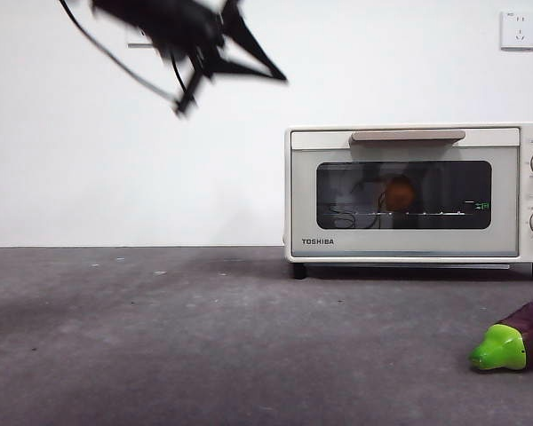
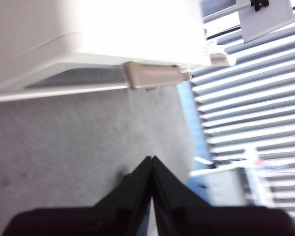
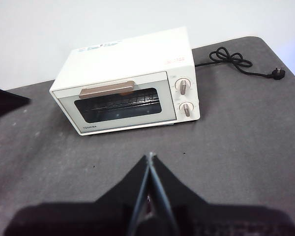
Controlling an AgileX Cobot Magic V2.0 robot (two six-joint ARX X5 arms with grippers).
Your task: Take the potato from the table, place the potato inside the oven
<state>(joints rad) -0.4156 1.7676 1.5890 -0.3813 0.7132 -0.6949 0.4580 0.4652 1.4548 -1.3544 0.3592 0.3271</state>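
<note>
The cream-white oven point(image 1: 409, 191) stands on the table point(image 1: 204, 337) at the right with its door shut; the beige handle point(image 1: 407, 137) lies along the top of the door. An orange-brown potato point(image 1: 400, 193) shows dimly through the dark glass, inside on the rack. My left gripper point(image 1: 271, 74) hangs blurred, high and left of the oven; in its wrist view point(image 2: 151, 160) the jaws are shut and empty, close to the oven handle point(image 2: 155, 76). My right gripper point(image 3: 150, 156) is shut and empty, held back in front of the oven point(image 3: 128, 83).
A purple eggplant with a green cap point(image 1: 515, 337) lies on the table at the front right, in front of the oven. The oven's black cord and plug point(image 3: 236, 61) trail on the table beside it. The left arm's black tip point(image 3: 2, 103) shows beside the oven.
</note>
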